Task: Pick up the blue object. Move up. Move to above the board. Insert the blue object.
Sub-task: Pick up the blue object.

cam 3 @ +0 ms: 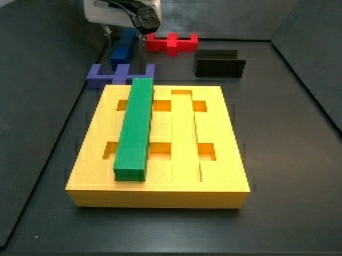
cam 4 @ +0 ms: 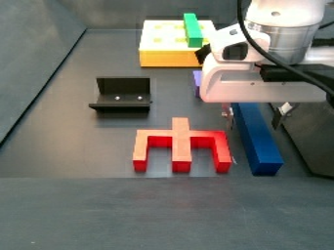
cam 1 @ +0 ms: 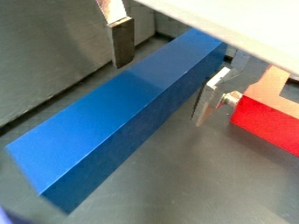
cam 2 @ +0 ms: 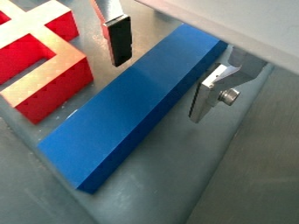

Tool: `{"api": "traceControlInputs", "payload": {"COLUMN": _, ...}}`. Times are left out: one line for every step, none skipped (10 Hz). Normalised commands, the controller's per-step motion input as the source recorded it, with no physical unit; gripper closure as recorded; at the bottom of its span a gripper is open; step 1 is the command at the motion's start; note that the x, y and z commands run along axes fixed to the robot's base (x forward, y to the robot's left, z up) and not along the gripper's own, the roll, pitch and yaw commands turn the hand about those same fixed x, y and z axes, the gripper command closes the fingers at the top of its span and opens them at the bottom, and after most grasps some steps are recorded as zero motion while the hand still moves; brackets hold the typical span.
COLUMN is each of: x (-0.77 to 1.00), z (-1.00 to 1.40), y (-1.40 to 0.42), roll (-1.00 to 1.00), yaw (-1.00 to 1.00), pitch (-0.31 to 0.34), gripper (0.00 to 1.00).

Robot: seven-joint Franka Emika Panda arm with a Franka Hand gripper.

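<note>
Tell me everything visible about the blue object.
The blue object is a long, straight, saturated blue rectangular bar with smooth, slightly glossy faces and sharp edges. It lies flat on the dark floor, beside the red block but apart from it. The gripper is lowered over the middle, its open fingers on either side of the bar; contact cannot be confirmed. It is not lifted.

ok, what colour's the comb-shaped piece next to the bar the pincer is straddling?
Red, clearest in a side view; it lies beside the blue object, which the pincer straddles.
</note>
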Motion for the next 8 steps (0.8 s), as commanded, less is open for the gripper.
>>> {"api": "traceControlInputs", "payload": {"x": 0.0, "z": 0.0, "y": -0.1, "roll": 0.02, "yaw": 0.27, "pitch": 0.0, "gripper": 0.0}}
{"api": "traceControlInputs", "payload": {"x": -0.01, "z": -0.04, "y": 0.0, "roll": 0.0, "yaw": 0.16, "pitch": -0.004, "gripper": 0.0}}
{"api": "traceControlInputs", "payload": {"x": 0.0, "z": 0.0, "y": 0.0, "roll": 0.0, "yaw": 0.0, "pitch": 0.0, "gripper": 0.0}}
{"api": "traceControlInputs", "payload": {"x": 0.0, "z": 0.0, "y": 0.0, "roll": 0.0, "yaw": 0.0, "pitch": 0.0, "gripper": 1.0}}
{"api": "traceControlInputs", "payload": {"x": 0.0, "z": 0.0, "y": 0.0, "roll": 0.0, "yaw": 0.0, "pitch": 0.0, "gripper": 1.0}}
{"api": "traceControlInputs", "payload": {"x": 0.0, "z": 0.0, "y": 0.0, "roll": 0.0, "yaw": 0.0, "pitch": 0.0, "gripper": 1.0}}
{"api": "traceControlInputs", "payload": {"x": 0.0, "z": 0.0, "y": 0.0, "roll": 0.0, "yaw": 0.0, "pitch": 0.0, "gripper": 1.0}}
{"api": "traceControlInputs", "payload": {"x": 0.0, "z": 0.0, "y": 0.0, "roll": 0.0, "yaw": 0.0, "pitch": 0.0, "gripper": 1.0}}
